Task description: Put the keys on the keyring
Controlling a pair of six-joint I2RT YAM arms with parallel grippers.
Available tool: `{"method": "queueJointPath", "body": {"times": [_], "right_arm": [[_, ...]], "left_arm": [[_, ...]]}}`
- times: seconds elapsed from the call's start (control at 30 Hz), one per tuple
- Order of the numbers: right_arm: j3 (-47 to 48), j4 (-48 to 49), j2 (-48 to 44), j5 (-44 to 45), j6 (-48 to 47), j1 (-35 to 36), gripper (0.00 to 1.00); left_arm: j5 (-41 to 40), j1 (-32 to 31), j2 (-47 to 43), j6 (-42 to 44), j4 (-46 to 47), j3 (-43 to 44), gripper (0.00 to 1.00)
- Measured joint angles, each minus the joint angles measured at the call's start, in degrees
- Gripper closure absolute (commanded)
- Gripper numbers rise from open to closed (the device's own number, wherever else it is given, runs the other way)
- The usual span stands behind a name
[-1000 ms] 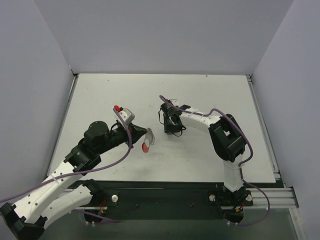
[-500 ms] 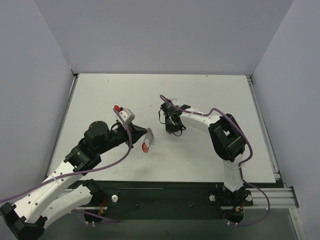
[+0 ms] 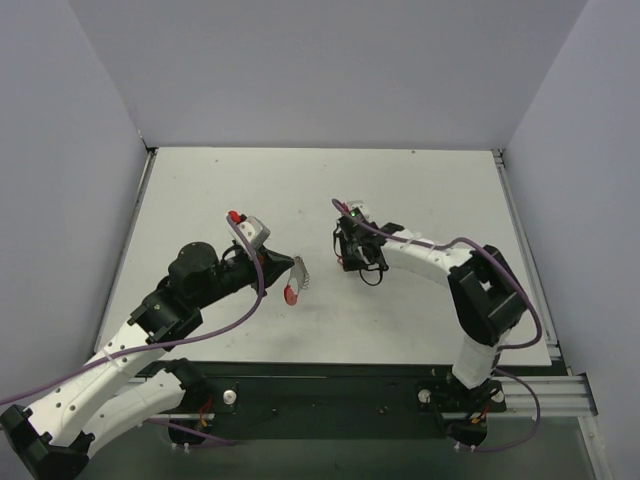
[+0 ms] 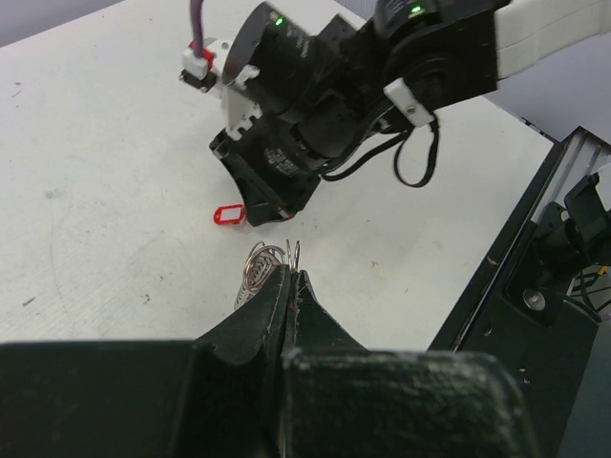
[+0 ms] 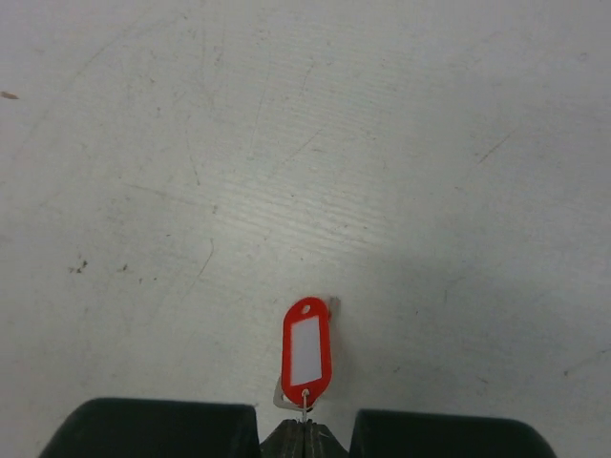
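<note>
The silver blade of the tiny red-tagged key (image 5: 305, 348) is largely hidden behind its tag, whose thin ring is pinched by the clenched right gripper (image 5: 305, 429) low over the white desk (image 5: 430, 143). The loop-shaped red-and-silvery keyring (image 3: 293, 282) is clamped in the left gripper (image 4: 291, 279). The right gripper has been shifted rightward since the earlier frame.

The left arm (image 3: 150, 320) reaches toward two o'clock, its left gripper (image 4: 291, 281) with fingers pressed together. The right arm (image 3: 430, 258) stretches toward ten o'clock, its right gripper (image 5: 305, 432) down-tilted and closed tight.
</note>
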Motion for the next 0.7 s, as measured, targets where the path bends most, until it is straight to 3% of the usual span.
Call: {"method": "queueJointPath", "body": {"times": [0.37,0.7], "right_arm": [[-12.33,8.87,-23.32,-7.06,-9.9,-0.74,1.0],[-20.57,13.14,-37.18,-16.24,-20.74,-2.23,1.0]], "left_arm": [[-0.37,-0.24,-0.02,0.04,-0.37,0.0,1.0],[-0.35,-0.24,-0.07,0.28,-0.76,0.0,1.0]]}}
